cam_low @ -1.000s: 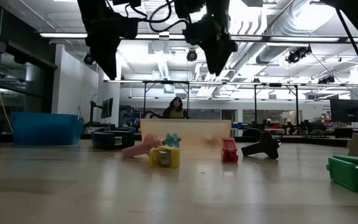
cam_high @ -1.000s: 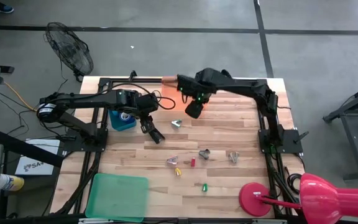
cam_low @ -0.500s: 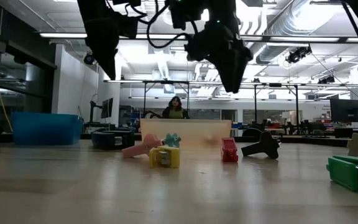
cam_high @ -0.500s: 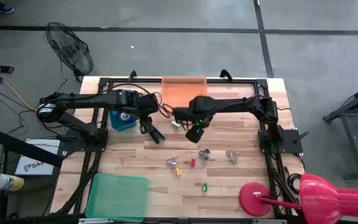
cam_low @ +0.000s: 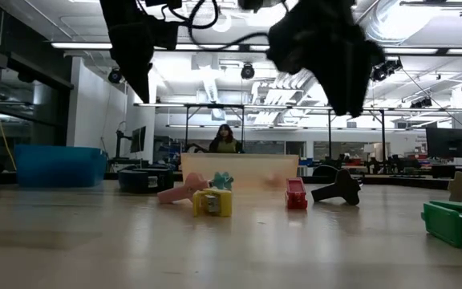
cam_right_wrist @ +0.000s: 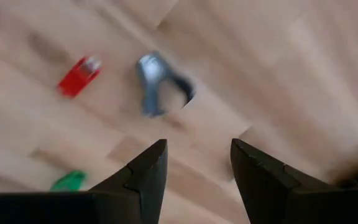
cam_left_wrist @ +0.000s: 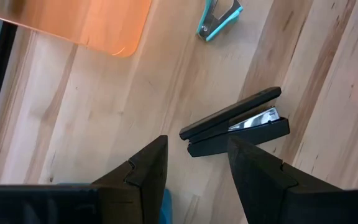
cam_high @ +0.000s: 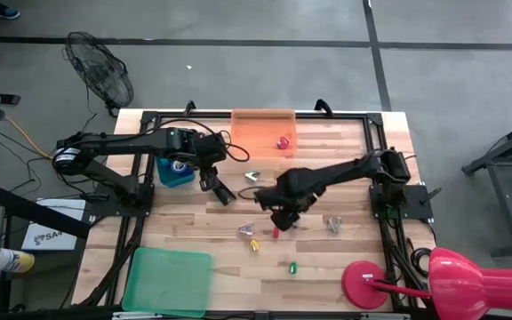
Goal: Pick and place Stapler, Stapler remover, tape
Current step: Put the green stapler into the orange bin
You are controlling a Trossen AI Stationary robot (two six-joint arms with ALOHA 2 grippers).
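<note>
The black stapler point(cam_left_wrist: 235, 121) lies flat on the wood, just beyond my open left gripper point(cam_left_wrist: 194, 152), which hovers above the table near the blue bin point(cam_high: 176, 171). A teal staple remover point(cam_left_wrist: 219, 15) lies farther on. My open right gripper point(cam_right_wrist: 197, 155) hangs over the table's middle point(cam_high: 283, 216), pointing down, with a grey staple remover point(cam_right_wrist: 157, 81) lying just ahead of its fingertips. Small red, green and yellow staplers and a pink staple remover lie around it. Another pink piece point(cam_high: 283, 142) sits in the orange tray point(cam_high: 263, 120).
A green tray point(cam_high: 169, 280) sits at the near left corner. A red lamp base point(cam_high: 363, 286) stands at the near right. Another grey staple remover point(cam_high: 334, 224) lies right of my right gripper. A person stands in the room far behind the table.
My right arm has swung from over the orange tray toward the near edge and come down over the grey staple remover in the table's middle. The tray now shows uncovered, with a pink piece in it.
</note>
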